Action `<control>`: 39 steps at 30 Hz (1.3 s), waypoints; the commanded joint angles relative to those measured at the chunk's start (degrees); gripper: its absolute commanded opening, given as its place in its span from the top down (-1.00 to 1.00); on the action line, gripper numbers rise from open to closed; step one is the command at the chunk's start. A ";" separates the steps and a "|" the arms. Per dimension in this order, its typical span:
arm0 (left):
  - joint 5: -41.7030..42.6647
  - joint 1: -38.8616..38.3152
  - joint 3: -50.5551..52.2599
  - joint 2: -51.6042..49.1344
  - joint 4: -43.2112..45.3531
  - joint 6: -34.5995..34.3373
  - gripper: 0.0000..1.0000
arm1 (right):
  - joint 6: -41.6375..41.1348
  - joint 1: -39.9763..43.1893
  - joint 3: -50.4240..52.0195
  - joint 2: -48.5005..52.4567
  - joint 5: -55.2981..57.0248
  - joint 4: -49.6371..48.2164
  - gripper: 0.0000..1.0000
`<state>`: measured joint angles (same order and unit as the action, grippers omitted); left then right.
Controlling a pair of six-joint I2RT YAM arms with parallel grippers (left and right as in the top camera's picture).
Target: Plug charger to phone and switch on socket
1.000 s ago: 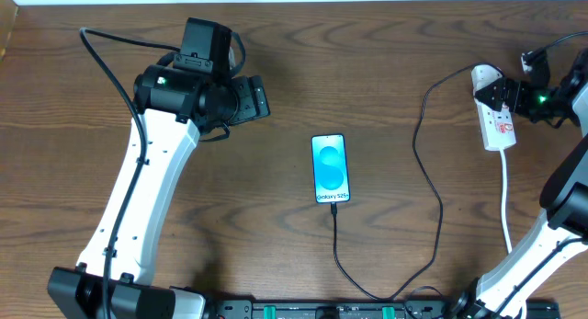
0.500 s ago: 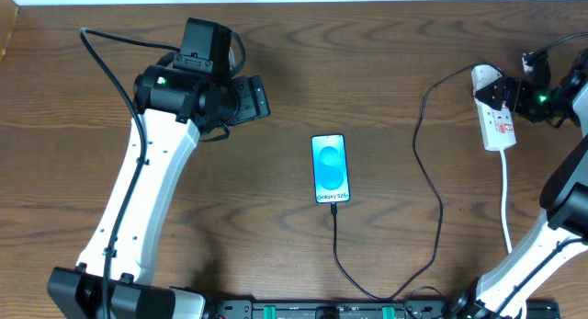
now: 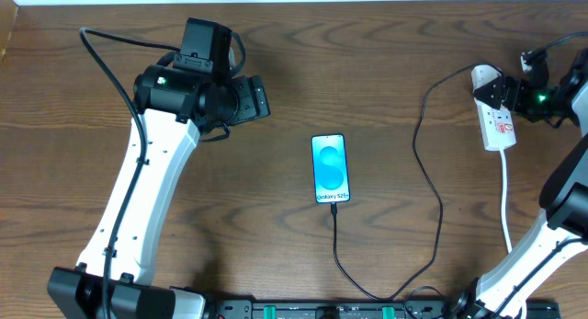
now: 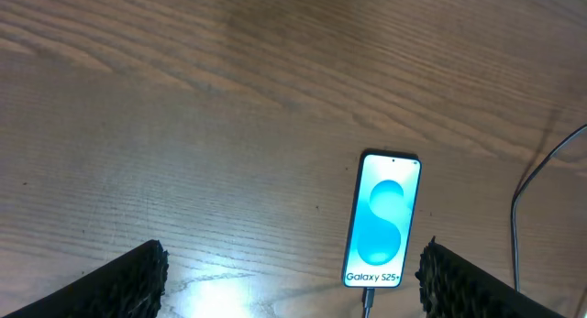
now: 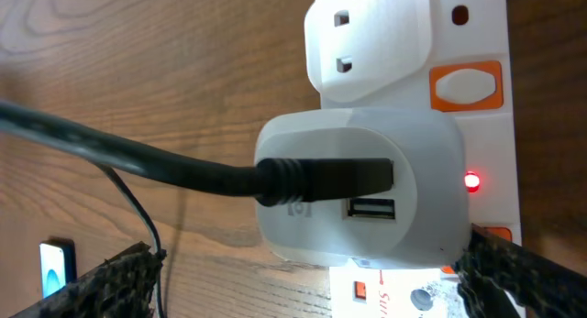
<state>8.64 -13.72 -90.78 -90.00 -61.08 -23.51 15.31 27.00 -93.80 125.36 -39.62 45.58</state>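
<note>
The phone (image 3: pixel 331 169) lies screen-up mid-table, its light-blue screen lit; it also shows in the left wrist view (image 4: pixel 382 221). The charger's black cable (image 3: pixel 430 186) is plugged into the phone's near end and loops right and up to the white adapter (image 5: pixel 367 185), which sits in the white socket strip (image 3: pixel 497 126). A red light (image 5: pixel 471 181) glows on the strip beside the adapter. My right gripper (image 5: pixel 316 286) is open, hovering just over the adapter and strip. My left gripper (image 4: pixel 293 286) is open and empty, above the table left of the phone.
The strip's white cord (image 3: pixel 506 199) runs down the right side toward the front edge. An orange switch (image 5: pixel 466 86) and a free outlet (image 5: pixel 367 34) show on the strip. The black cable (image 3: pixel 367 287) loops near the front edge.
</note>
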 commanded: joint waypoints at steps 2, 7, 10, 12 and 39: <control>-0.57 -0.11 -0.57 0.35 0.04 0.92 -0.75 | -1.60 -3.76 1.68 1.42 -4.48 2.12 -0.99; -0.57 -0.11 -0.57 0.35 0.04 0.92 -0.74 | -1.75 -4.07 1.73 1.42 -3.78 2.08 -0.99; -0.57 -0.11 -0.57 0.35 0.04 0.92 -0.75 | -5.64 -3.67 1.62 1.40 0.02 1.81 -0.98; -0.57 -0.11 -0.57 0.35 0.04 0.92 -0.75 | -7.30 -2.82 1.55 1.40 0.22 2.03 -0.98; -0.57 -0.11 -0.57 0.35 0.04 0.92 -0.75 | -14.43 2.16 0.48 -36.79 13.81 21.49 -0.98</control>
<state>8.64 -13.72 -90.78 -90.00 -61.08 -23.51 1.85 29.43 -93.17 89.78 -26.55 66.87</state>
